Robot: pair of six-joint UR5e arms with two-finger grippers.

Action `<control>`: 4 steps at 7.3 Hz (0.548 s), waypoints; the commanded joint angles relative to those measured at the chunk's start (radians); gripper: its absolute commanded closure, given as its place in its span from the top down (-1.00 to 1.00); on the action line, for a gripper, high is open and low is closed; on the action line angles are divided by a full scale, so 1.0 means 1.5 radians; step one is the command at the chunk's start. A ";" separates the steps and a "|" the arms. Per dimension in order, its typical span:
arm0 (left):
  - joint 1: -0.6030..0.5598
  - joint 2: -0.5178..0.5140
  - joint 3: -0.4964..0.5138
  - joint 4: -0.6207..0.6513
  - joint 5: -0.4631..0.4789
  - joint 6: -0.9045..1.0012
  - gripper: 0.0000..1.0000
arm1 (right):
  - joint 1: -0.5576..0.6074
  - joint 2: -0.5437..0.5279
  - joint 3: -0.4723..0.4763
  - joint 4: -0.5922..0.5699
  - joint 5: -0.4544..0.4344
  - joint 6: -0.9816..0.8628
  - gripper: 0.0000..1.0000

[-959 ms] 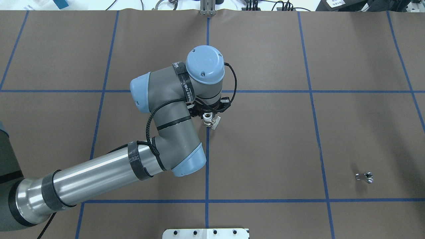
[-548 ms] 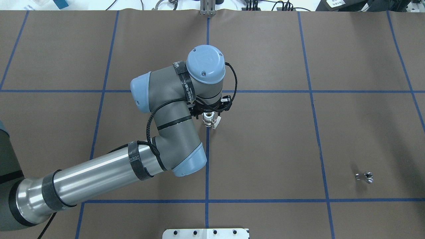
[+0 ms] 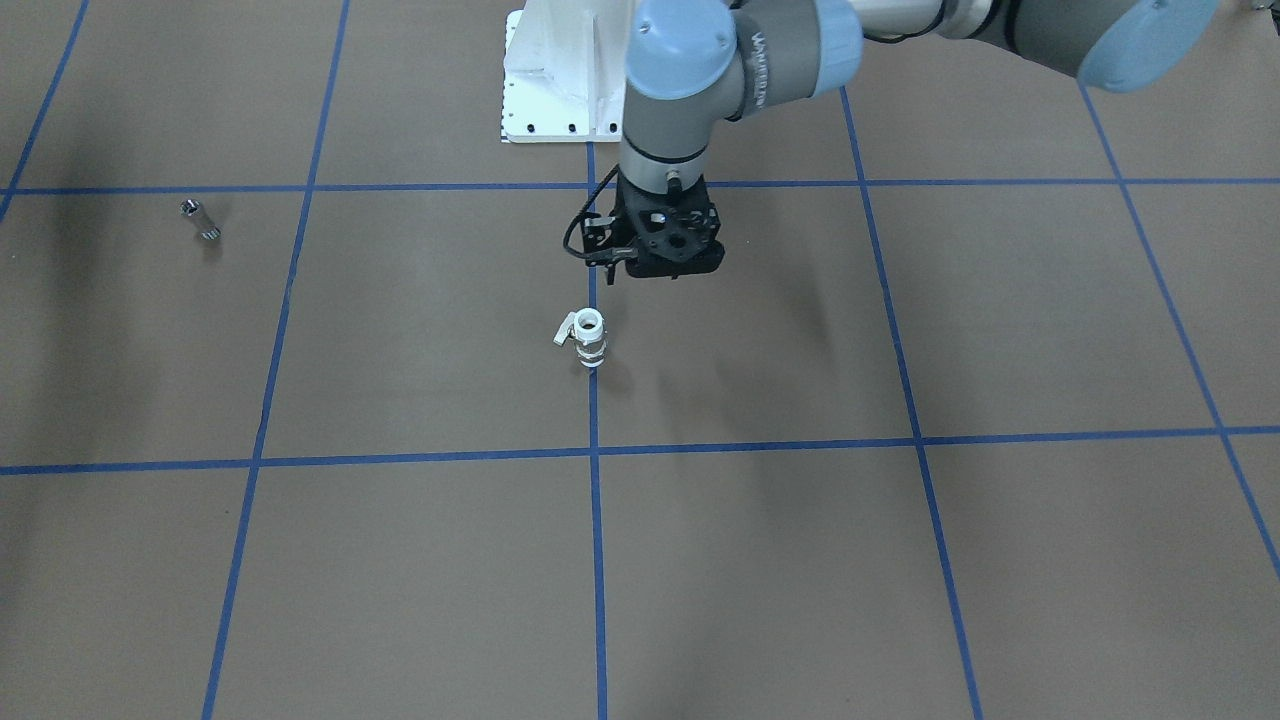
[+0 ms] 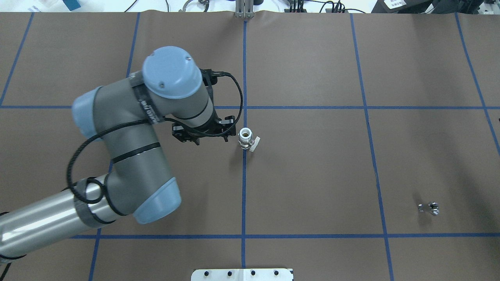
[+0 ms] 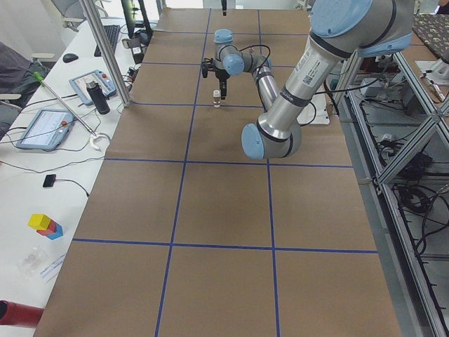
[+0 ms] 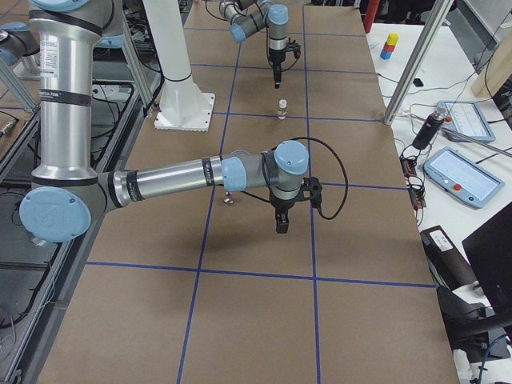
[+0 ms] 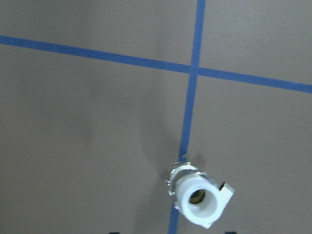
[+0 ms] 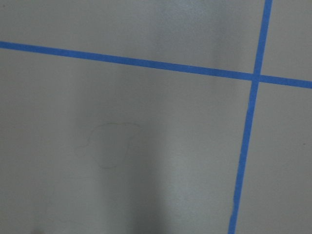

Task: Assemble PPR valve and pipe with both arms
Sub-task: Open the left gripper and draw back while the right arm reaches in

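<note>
Valve stands upright alone; left gripper hovers beside.

Near right arm reaches across the brown table cover, right gripper pointing straight down near a blue tape line. Can't read its jaw state from here. Pipe stands upright on the cover just behind that forearm, nothing gripping it. Far end: left arm, left gripper hanging clear of the PPR valve, which stands upright by a tape crossing. White pedestal at left, two teach pendants on the bench at right.
</note>
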 commanded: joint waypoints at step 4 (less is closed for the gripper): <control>-0.090 0.135 -0.101 0.001 -0.059 0.173 0.55 | -0.197 -0.167 0.028 0.434 -0.054 0.268 0.96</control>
